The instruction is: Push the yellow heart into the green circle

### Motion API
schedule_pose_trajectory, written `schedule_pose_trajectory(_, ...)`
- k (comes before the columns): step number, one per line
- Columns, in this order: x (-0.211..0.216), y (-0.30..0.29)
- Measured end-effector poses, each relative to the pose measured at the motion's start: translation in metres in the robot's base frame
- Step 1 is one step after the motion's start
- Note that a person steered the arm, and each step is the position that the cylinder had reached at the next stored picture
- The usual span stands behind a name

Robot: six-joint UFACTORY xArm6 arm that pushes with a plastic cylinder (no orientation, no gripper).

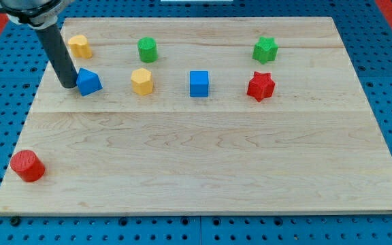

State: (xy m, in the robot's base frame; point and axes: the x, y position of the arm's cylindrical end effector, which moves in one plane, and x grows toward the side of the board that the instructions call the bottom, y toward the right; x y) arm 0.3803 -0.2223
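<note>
The yellow heart [79,45] lies near the board's top left. The green circle [147,49] stands to its right along the top. My tip [69,85] rests on the board below the yellow heart, right beside the left side of the blue triangle block [88,82]. The rod rises up and to the left out of the view's top.
A yellow hexagon [142,81], a blue cube [199,84] and a red star [260,86] sit in a row right of the blue triangle. A green star [265,50] is at the top right. A red cylinder [27,166] lies at the bottom left of the wooden board [203,163].
</note>
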Motion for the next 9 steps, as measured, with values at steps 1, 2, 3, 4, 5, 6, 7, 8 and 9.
schedule_pose_trajectory(1, -0.003, 0.033)
schedule_pose_trajectory(2, -0.003, 0.035)
schedule_pose_trajectory(3, -0.019, -0.076)
schedule_pose_trajectory(4, -0.081, -0.082)
schedule_pose_trajectory(5, -0.146, -0.081)
schedule_pose_trajectory(6, -0.111, -0.064)
schedule_pose_trajectory(7, -0.108, -0.021)
schedule_pose_trajectory(8, -0.103, 0.018)
schedule_pose_trajectory(9, -0.102, 0.045)
